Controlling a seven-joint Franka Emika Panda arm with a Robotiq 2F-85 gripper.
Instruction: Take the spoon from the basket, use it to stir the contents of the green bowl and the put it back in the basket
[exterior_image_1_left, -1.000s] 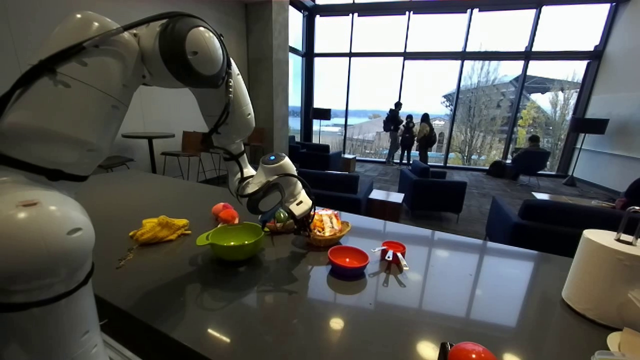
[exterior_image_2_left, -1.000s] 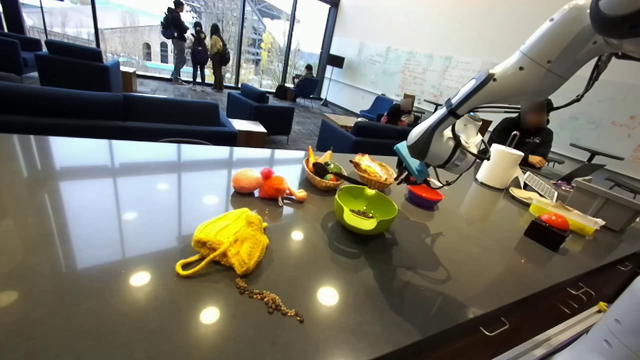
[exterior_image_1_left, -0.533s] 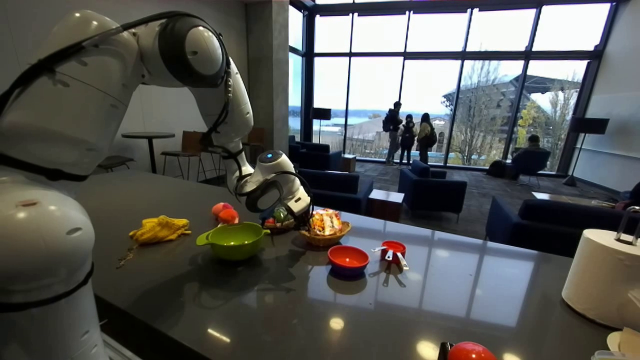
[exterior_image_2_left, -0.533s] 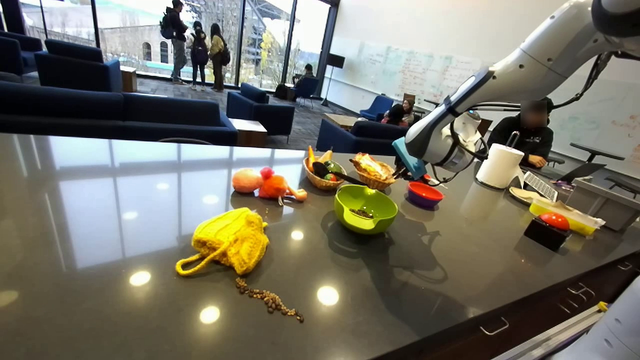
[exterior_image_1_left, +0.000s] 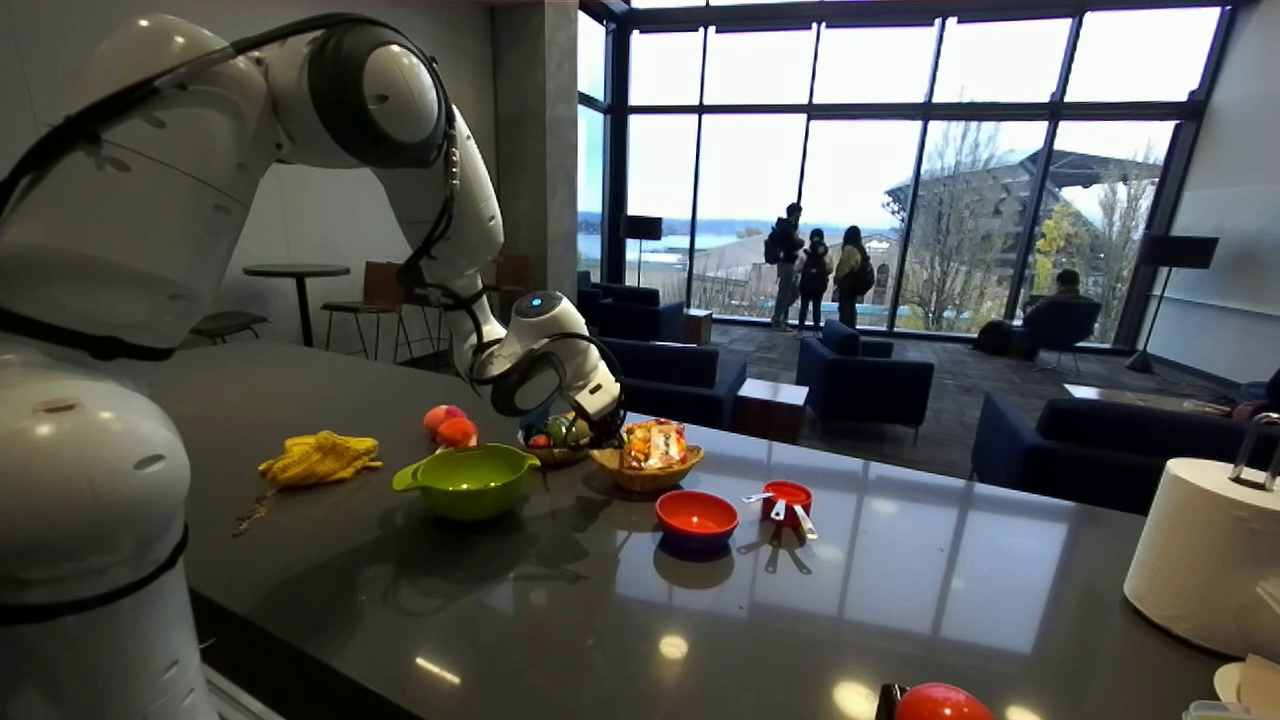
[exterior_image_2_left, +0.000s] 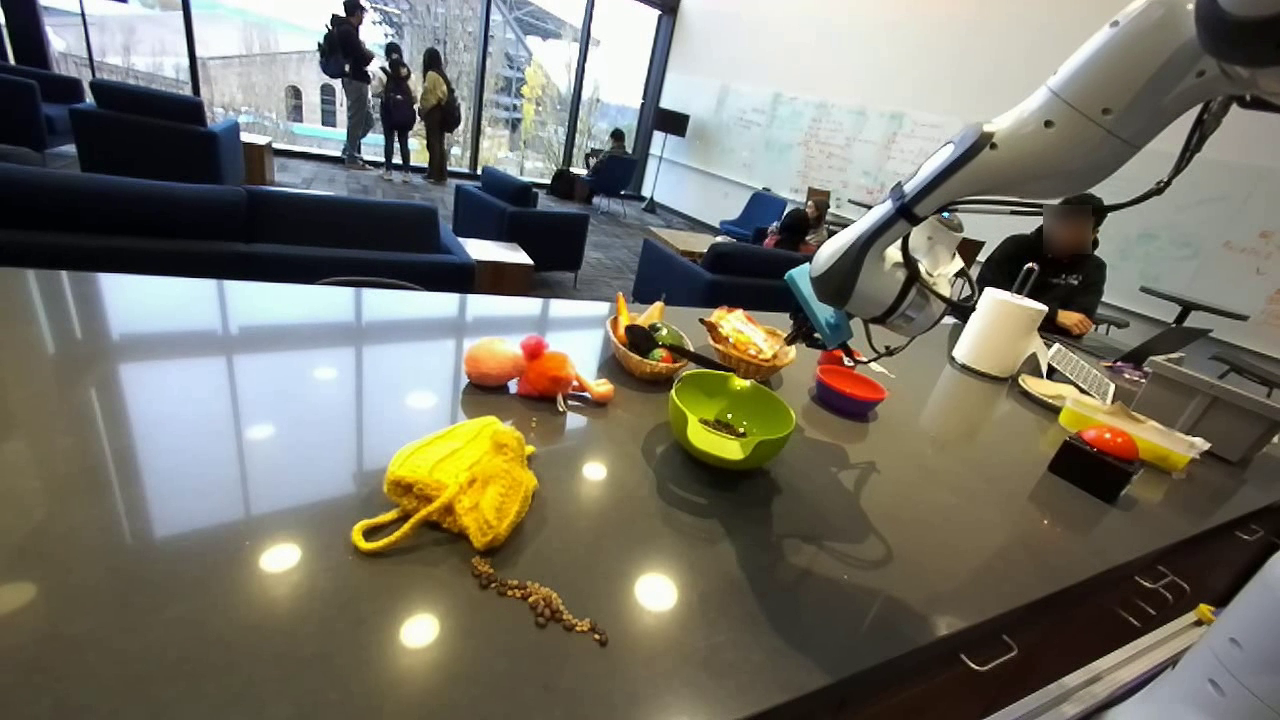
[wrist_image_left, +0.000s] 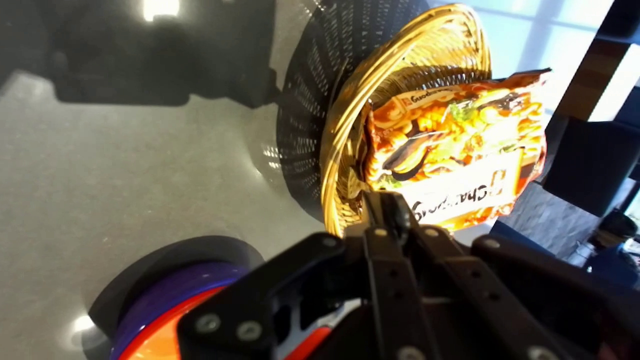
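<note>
The black spoon (exterior_image_2_left: 696, 356) lies across the woven basket (exterior_image_2_left: 648, 371) that holds toy vegetables, its handle reaching out behind the green bowl. That basket also shows in an exterior view (exterior_image_1_left: 558, 456); the spoon is not clear there. The green bowl (exterior_image_2_left: 735, 450), also in an exterior view (exterior_image_1_left: 475, 490), holds small dark beans (exterior_image_2_left: 722, 427). My gripper (wrist_image_left: 385, 205) has its fingers together, with nothing seen between them. It is above the near edge of a second woven basket (wrist_image_left: 340, 145) with a noodle packet (wrist_image_left: 460, 150). The spoon, green bowl and vegetable basket are out of the wrist view.
A red and purple bowl (exterior_image_1_left: 697, 520) and red measuring cups (exterior_image_1_left: 788, 500) stand beside the noodle basket. A yellow knitted bag (exterior_image_2_left: 460, 485) with spilled beans (exterior_image_2_left: 540, 600) and an orange plush toy (exterior_image_2_left: 545, 372) lie on the counter. A paper towel roll (exterior_image_2_left: 998, 332) stands farther along.
My gripper has risen slightly from in front of the noodle packet and shifted a little toward the vegetable basket. The spoon, bowls and baskets have not moved.
</note>
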